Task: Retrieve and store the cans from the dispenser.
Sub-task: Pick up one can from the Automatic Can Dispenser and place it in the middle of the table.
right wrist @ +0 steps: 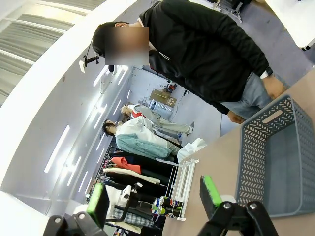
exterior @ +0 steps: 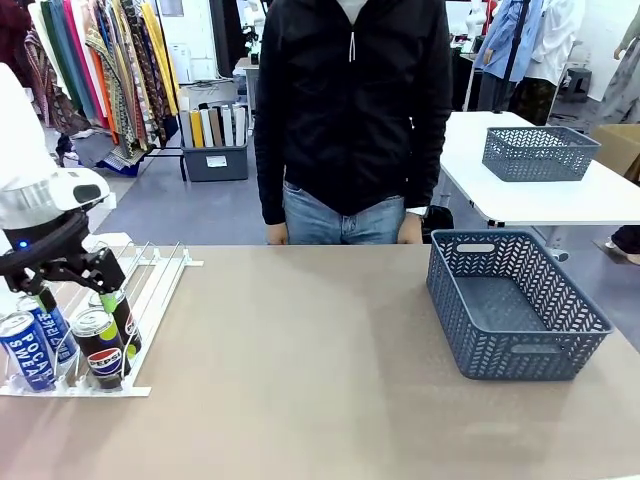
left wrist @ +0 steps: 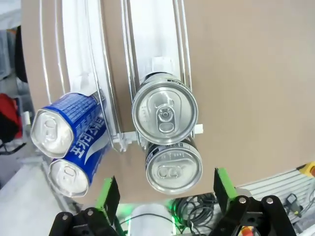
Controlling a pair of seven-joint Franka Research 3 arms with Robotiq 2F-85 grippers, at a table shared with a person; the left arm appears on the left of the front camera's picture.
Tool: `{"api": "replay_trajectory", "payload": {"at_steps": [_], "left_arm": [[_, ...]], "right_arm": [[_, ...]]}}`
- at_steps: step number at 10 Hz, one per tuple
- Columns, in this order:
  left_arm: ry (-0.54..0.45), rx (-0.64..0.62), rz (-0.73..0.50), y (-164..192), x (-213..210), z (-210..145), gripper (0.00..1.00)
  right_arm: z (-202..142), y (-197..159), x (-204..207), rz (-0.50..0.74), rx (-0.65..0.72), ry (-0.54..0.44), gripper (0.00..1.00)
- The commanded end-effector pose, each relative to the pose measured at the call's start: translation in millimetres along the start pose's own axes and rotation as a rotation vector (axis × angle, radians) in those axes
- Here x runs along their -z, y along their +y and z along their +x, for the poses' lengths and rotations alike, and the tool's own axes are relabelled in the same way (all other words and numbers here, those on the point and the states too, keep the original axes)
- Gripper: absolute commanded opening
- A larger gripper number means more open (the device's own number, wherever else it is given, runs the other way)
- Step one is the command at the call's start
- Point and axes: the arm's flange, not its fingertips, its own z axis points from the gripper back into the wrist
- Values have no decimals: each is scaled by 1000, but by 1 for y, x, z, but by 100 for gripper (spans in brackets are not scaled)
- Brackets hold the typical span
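Observation:
The white dispenser (exterior: 158, 268) stands at the table's left end, with cans at its low end. Two blue Pocari Sweat cans (exterior: 27, 349) fill one lane and two black Pepsi cans (exterior: 101, 347) the lane beside it. My left gripper (exterior: 77, 296) hangs open just above the cans. In the left wrist view the left gripper (left wrist: 165, 191) has its green pads on either side of the silver tops of the black cans (left wrist: 165, 112), above them and apart from them. The blue cans (left wrist: 65, 129) lie to the left. My right gripper (right wrist: 155, 196) is open and holds nothing.
A grey mesh basket (exterior: 515, 345) sits on the table's right side, also the basket (right wrist: 256, 162) in the right wrist view. A person in a black jacket (exterior: 350, 110) stands at the far edge. A second basket (exterior: 540, 152) rests on a white table behind.

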Motion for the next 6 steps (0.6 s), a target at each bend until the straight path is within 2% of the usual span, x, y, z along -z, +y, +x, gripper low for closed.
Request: {"api": "replay_trajectory", "payload": {"at_steps": [1, 6], "left_arm": [[3, -25, 19, -4, 13, 4, 100], [57, -19, 22, -10, 44, 11, 100]], "right_arm": [[2, 3, 1, 29, -4, -18, 100], [2, 3, 1, 29, -4, -18, 100]]}}
